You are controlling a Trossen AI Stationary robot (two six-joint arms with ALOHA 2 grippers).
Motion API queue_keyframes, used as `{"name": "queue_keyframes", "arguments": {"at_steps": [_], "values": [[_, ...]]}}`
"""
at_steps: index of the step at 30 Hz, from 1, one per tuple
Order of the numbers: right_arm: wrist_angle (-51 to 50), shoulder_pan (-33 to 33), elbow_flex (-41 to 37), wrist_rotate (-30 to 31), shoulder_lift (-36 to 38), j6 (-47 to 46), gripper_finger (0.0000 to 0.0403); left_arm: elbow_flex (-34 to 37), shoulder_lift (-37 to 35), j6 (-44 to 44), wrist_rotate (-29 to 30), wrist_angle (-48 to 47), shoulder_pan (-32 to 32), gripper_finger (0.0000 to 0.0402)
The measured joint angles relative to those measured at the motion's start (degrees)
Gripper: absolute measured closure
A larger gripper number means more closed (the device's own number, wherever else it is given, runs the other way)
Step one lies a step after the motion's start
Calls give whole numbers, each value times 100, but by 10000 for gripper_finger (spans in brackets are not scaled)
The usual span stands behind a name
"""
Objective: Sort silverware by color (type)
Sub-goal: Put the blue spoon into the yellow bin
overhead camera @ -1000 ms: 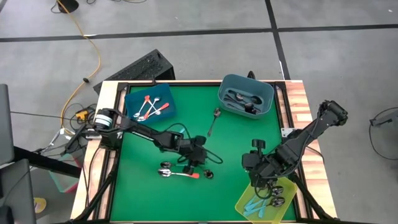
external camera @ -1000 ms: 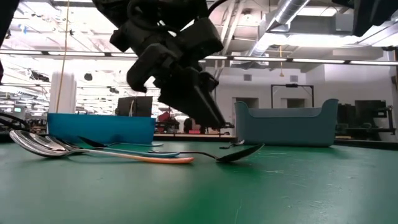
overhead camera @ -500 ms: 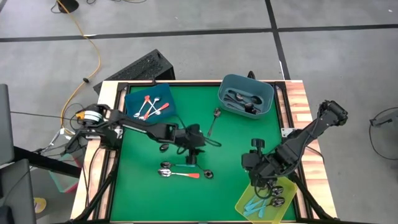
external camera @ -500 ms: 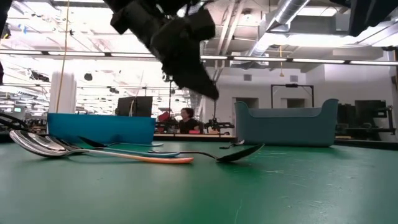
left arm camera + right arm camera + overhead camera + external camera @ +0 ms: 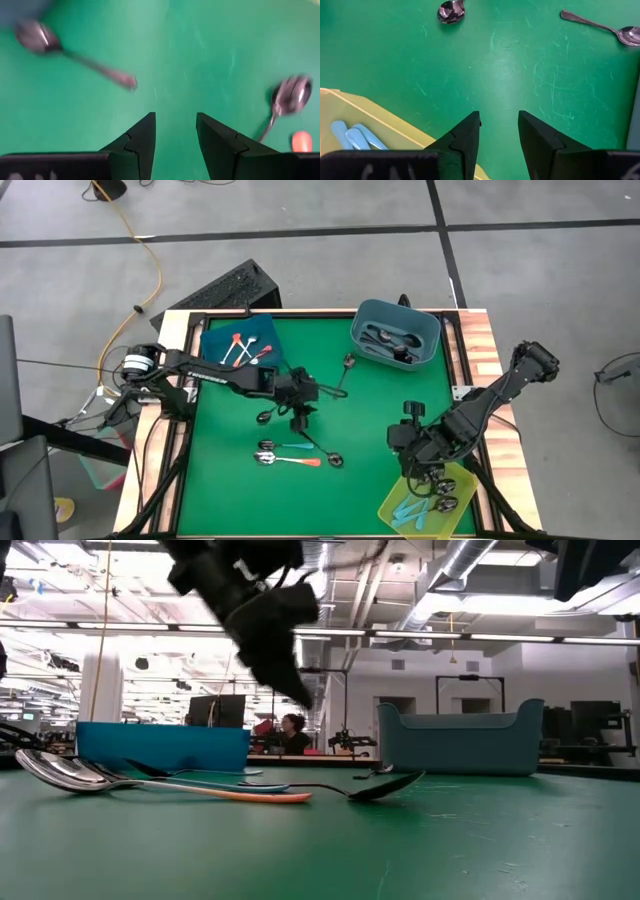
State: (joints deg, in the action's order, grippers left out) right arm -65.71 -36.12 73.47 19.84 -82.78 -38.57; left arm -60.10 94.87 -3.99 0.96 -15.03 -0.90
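The left gripper [image 5: 303, 418] hangs over the middle of the green bench [image 5: 380, 395], its fingers [image 5: 137, 145] parted with nothing between them. Just ahead of those fingers lie an orange-handled spoon [image 5: 290, 461] and a dark spoon [image 5: 328, 457], touching or nearly so; a plain metal spoon [image 5: 343, 376] lies well beyond. The right gripper [image 5: 420, 470] sits by the yellow bin [image 5: 395, 502], fingers [image 5: 462, 137] likewise apart and empty, with light blue spoons [image 5: 355, 136] in that bin beside them. What look like red-handled spoons [image 5: 243, 352] rest in the blue bin [image 5: 215, 338].
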Motion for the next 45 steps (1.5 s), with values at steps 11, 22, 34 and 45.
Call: {"name": "queue_keyframes", "arguments": {"at_steps": [11, 22, 34, 45], "values": [[0, 0, 0, 0, 0, 8, 255, 1813, -1168, -1295, 993, 588, 178, 276], [-4, 0, 0, 0, 0, 20, 255, 2870, -1817, -2705, 2141, 802, 696, 276], [15, 0, 0, -2, 0, 0, 255, 2977, -1038, -3317, 2949, 1027, 1103, 276], [17, 0, 0, -9, 0, 0, 255, 2953, -372, -4207, 3058, 1072, 1325, 291]]}}
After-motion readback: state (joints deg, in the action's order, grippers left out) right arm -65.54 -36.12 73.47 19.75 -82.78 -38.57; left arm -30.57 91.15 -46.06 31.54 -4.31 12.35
